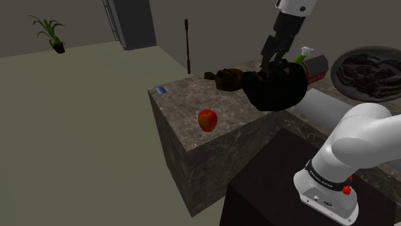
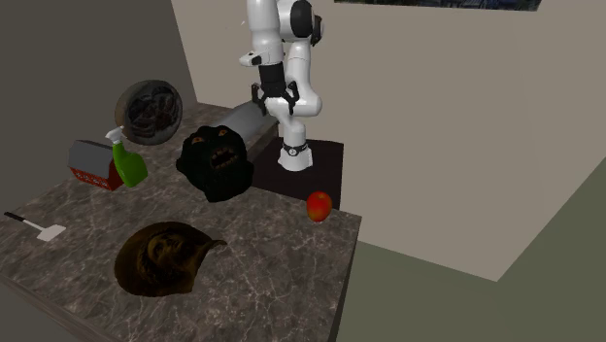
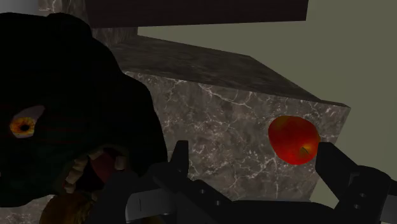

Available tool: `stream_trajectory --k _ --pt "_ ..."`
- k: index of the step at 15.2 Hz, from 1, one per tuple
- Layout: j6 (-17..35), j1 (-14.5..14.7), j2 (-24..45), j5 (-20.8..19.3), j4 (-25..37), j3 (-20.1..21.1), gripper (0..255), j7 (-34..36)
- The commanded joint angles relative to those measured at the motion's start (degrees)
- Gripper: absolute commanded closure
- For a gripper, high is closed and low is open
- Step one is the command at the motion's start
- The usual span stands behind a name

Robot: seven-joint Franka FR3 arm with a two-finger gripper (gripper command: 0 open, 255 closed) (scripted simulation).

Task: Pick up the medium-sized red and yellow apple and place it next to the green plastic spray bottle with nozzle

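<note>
Well, black pincer [image 3: 257, 167] gapes wide, empty; round red-and-yellow apple [image 3: 292, 139] sits ahead, lower, at the edge of the dark marbled surface [image 3: 216, 118].

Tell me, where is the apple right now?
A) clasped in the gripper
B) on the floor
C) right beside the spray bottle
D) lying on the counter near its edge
D: the apple rests on the counter by its edge, clear of the open gripper and well away from the spray bottle.
</note>
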Motion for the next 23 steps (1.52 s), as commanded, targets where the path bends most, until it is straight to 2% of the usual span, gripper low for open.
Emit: stream_trajectory --k 1,6,12,17,21,23 --pt "0.0 0.0 0.0 0.0 0.0 0.0 0 0.0" --pt "5.6 0.6 7.0 2.1 -0.3 6.6 0 8.0" --pt "11.8 0.7 18.0 2.8 2.2 13.9 0 17.9" --pt "16.0 0.3 28.9 1.3 6.6 19.2 0 26.6" --pt "18.4 0.1 38.6 -1.6 11.5 22.7 0 34.0" --pt "19.4 0.2 40.3 -2.2 11.8 23.1 0 35.2"
